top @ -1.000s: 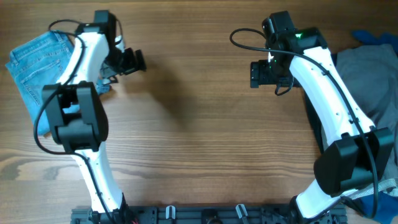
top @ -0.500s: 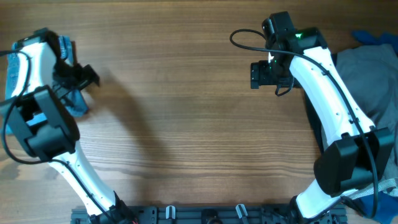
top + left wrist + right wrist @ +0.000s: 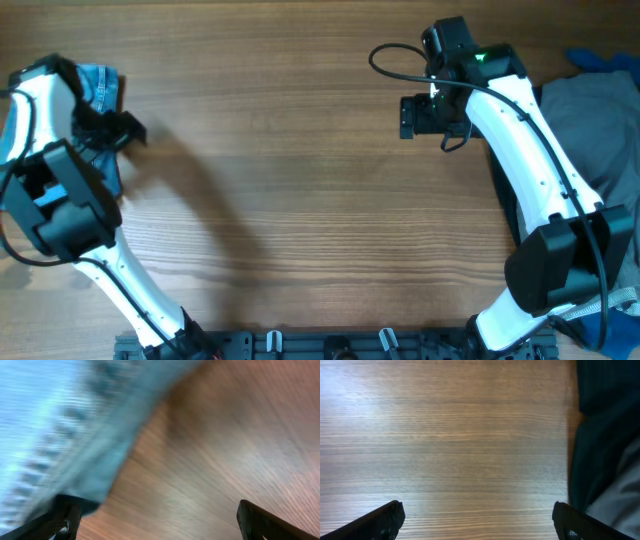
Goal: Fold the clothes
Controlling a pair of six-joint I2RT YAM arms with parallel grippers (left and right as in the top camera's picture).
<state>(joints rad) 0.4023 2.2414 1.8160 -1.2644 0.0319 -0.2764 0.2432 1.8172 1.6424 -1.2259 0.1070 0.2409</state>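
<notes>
Light blue denim jeans (image 3: 101, 84) lie on the brown wooden worktop (image 3: 300, 200) — left gripper (image 3: 128, 128) at their edge, jaws wide and empty; right gripper (image 3: 417, 117) well apart from them, jaws likewise.

wooden table (image 3: 300, 200), soft arm shadows

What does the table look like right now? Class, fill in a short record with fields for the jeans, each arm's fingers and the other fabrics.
jeans: far left of the table, partly hidden by the left arm
left fingers: open, empty, at the jeans' edge
right fingers: open, empty, over bare wood
grey garment: right edge
blue fabric: upper right edge
</notes>
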